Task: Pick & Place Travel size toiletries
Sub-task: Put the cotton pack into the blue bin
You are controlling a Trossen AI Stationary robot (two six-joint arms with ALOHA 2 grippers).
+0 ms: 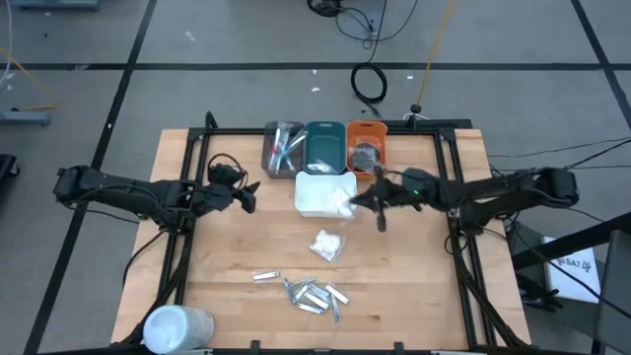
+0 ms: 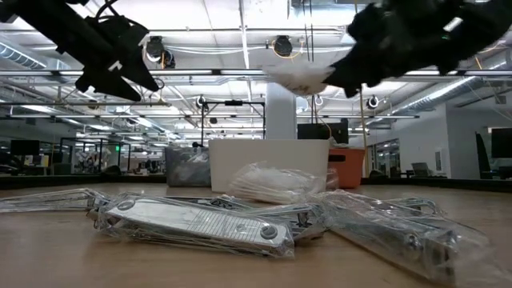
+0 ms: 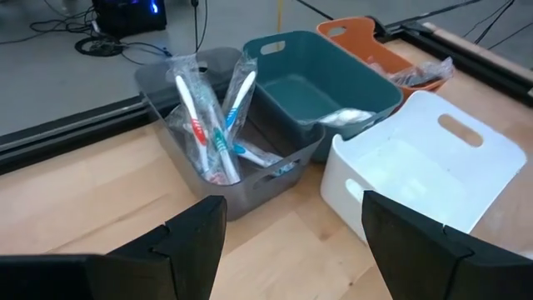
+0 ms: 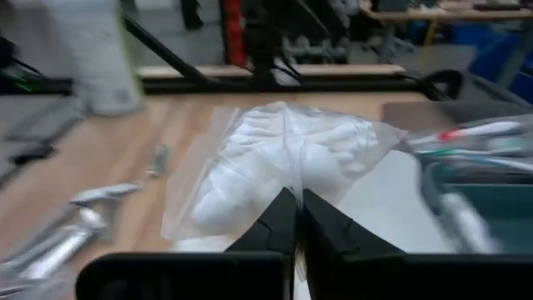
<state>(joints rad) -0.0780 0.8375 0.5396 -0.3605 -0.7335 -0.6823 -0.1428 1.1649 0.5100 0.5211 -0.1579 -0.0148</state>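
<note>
My right gripper [image 1: 363,202] is shut on a white packet in clear wrap [image 4: 279,162] and hovers over the white tray [image 1: 314,183]. A second white packet [image 1: 327,245] lies on the table below the tray. Several silver sachets [image 1: 311,294] lie near the table's near edge. The grey tray [image 3: 179,125] holds wrapped toothbrush sticks [image 3: 212,125]. The orange tray [image 1: 366,133] holds dark discs [image 1: 366,155]. The teal tray [image 1: 324,146] stands between them. My left gripper [image 3: 291,242] is open and waits in the air left of the trays. My right gripper pinches the white packet between its two fingers by an edge of the clear wrap [image 4: 291,185]. It comes from the table's right side. The packet [image 2: 300,76] is lifted clear, sticking out past the fingertips above the white tray [image 2: 268,164].
A big white cylinder [image 1: 177,327] lies at the table's near left corner. A black frame [image 1: 197,158] runs along the table's left, far and right sides. Bare wood shows between the trays and the sachets.
</note>
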